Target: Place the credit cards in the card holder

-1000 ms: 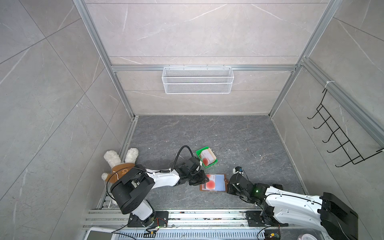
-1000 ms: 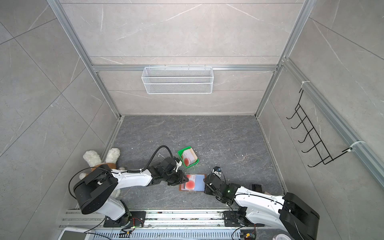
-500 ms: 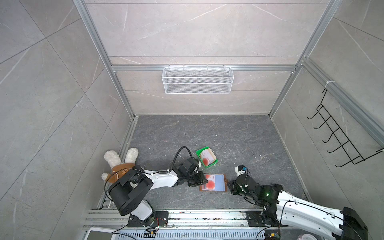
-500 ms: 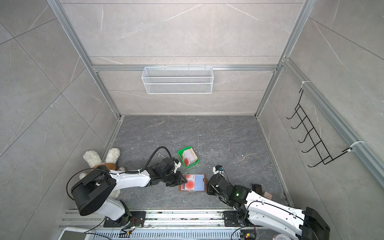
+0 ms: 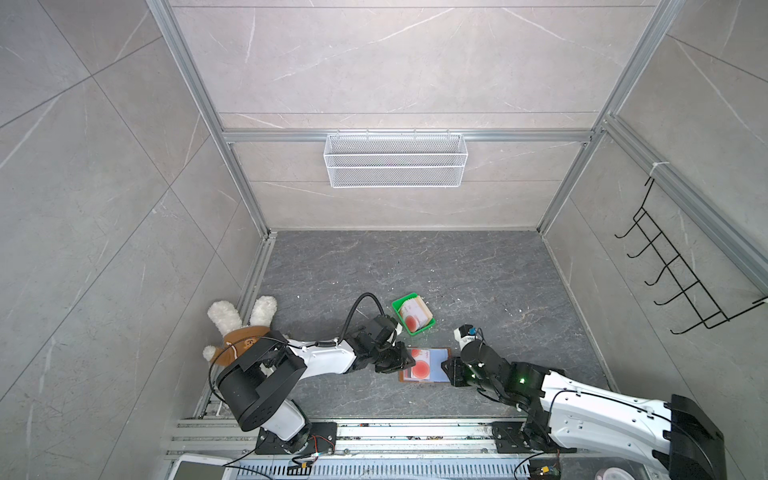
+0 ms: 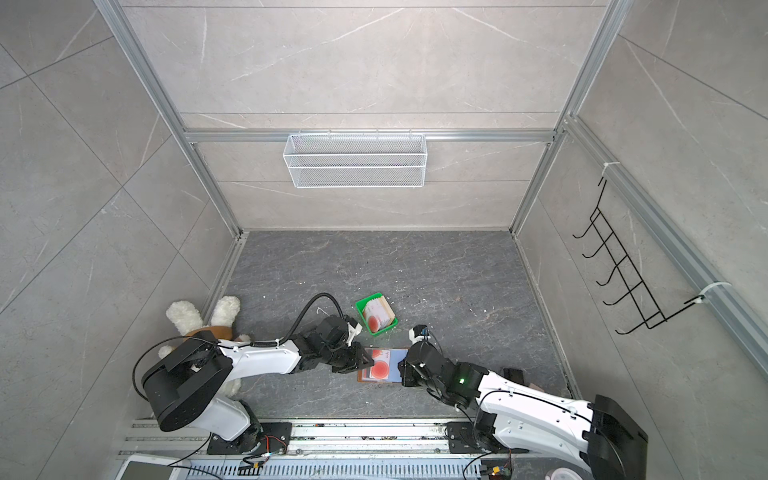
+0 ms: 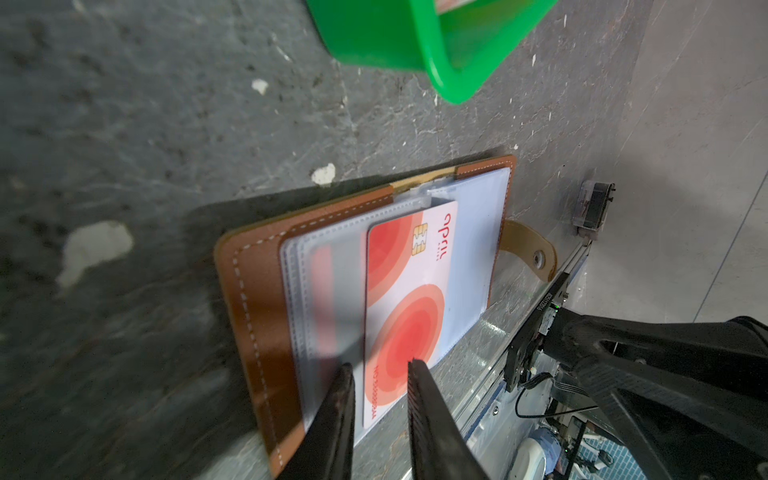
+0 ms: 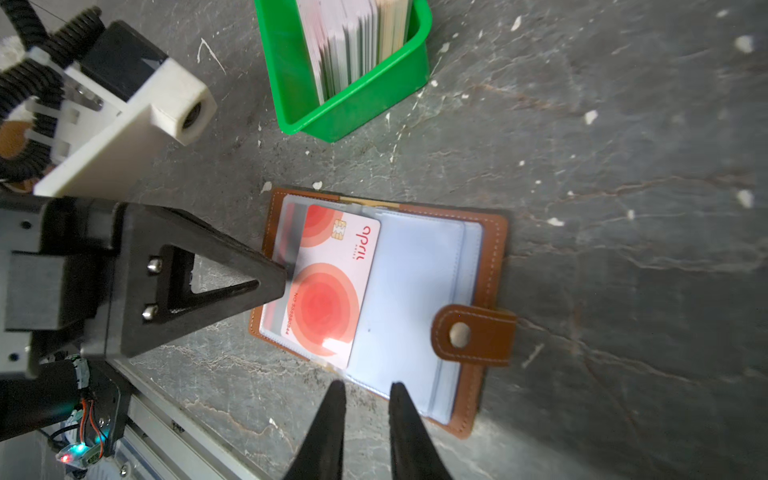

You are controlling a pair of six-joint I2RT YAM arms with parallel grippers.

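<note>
Tan card holder (image 8: 494, 232) lies open, clear of tray (image 8: 353, 112).

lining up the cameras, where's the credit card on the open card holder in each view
a top view: credit card low centre, left half of the open card holder
a top view: credit card low centre, same spot
left wrist: credit card on the sleeves, chip end towards the green tray
right wrist: credit card on the half without the snap strap
shared landmark: green tray, in all four

Green tray (image 5: 422, 331), plush toy (image 5: 240, 329), perhaps a rabbit, white wire basket (image 5: 395, 163)
</note>
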